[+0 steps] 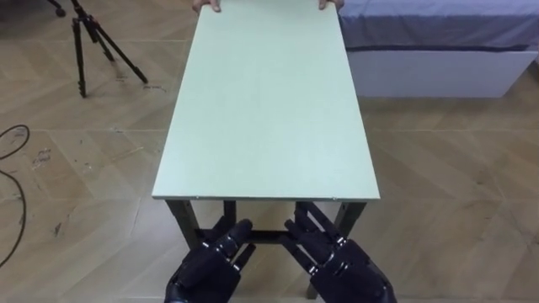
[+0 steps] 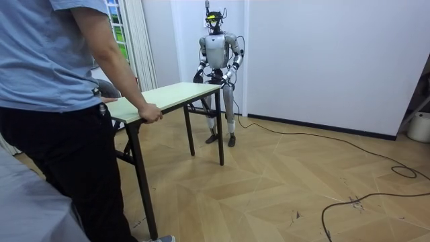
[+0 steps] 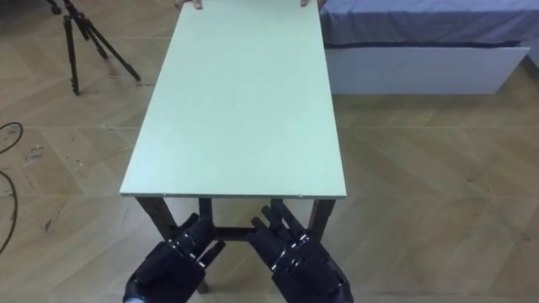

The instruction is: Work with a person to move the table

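Note:
A long table (image 1: pixel 269 109) with a pale green top and dark folding legs stretches away from me. My left hand (image 1: pixel 209 263) and right hand (image 1: pixel 344 263) are both open, fingers straight and pointing forward. They sit just below and in front of the table's near edge, apart from the top. A person's hands (image 1: pixel 330 4) grip the far edge. In the room view the person (image 2: pixel 60 101) stands at the near end with a hand (image 2: pixel 149 114) on the table (image 2: pixel 168 97). I stand upright at the other end, arms bent toward it.
A black tripod (image 1: pixel 88 42) stands on the wooden floor at the far left. A bed (image 1: pixel 438 42) with a white base lies at the far right, close to the table's far corner. A dark cable (image 1: pixel 13 194) curls on the floor at left.

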Robot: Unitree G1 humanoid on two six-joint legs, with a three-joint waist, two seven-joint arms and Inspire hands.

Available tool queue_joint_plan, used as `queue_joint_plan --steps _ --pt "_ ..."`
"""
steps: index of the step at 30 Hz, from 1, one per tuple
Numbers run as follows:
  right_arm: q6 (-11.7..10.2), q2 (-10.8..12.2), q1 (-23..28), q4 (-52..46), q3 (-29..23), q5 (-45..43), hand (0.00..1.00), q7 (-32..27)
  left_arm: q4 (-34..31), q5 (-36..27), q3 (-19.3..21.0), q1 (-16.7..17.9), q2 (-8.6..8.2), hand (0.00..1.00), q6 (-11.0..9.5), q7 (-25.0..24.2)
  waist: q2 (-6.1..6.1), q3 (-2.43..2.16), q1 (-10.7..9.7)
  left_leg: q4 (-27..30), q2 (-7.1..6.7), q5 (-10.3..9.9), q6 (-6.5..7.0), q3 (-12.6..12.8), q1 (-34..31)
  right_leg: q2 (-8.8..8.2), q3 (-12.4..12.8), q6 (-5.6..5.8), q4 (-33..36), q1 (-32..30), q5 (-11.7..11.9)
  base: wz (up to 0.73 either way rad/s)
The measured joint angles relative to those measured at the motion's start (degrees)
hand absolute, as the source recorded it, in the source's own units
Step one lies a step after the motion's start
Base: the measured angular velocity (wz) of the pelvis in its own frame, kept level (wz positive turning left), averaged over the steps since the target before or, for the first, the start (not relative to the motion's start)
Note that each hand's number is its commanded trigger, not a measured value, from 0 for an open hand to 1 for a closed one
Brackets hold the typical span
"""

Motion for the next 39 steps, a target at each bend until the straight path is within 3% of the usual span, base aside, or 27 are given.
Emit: queue_joint_plan --steps 6,13,29,39 --pt "0.15 0.0 0.03 0.0 -0.03 1.26 0.0 -0.07 0.0 -0.03 0.96 -0.28 -0.02 0.0 -0.11 0.0 0.6 0.38 0.15 -0.2 0.09 0.0 0.0 -0.02 0.91 0.09 0.21 -0.02 0.21 0.53 0.01 -0.02" --pt "0.74 -0.36 -0.15 -0.63 -0.36 4.65 0.0 -1.55 0.01 0.11 4.9 -3.19 -0.26 0.0 -0.14 0.02 1.18 0.81 1.52 -0.2 0.02 0.01 0.02 0.12 0.67 -0.07 0.18 -0.02 0.91 0.24 0.01 0.0" --pt "2.44 -0.92 -2.97 -1.59 -0.5 5.07 0.0 -7.01 0.4 -0.12 7.47 -3.83 -1.03 0.0 0.17 1.05 1.13 0.93 1.37 -0.13 0.02 0.04 0.05 0.02 1.3 0.11 1.08 -0.14 0.95 0.35 0.09 -0.02" --pt "2.45 -0.66 -5.72 -1.58 -0.49 6.87 0.0 -12.42 0.4 -0.01 7.68 -5.41 -1.09 0.0 0.24 5.64 0.97 1.02 1.58 -0.18 -0.02 0.04 0.05 -0.08 1.43 0.13 0.92 -0.15 0.77 0.44 0.09 0.0"
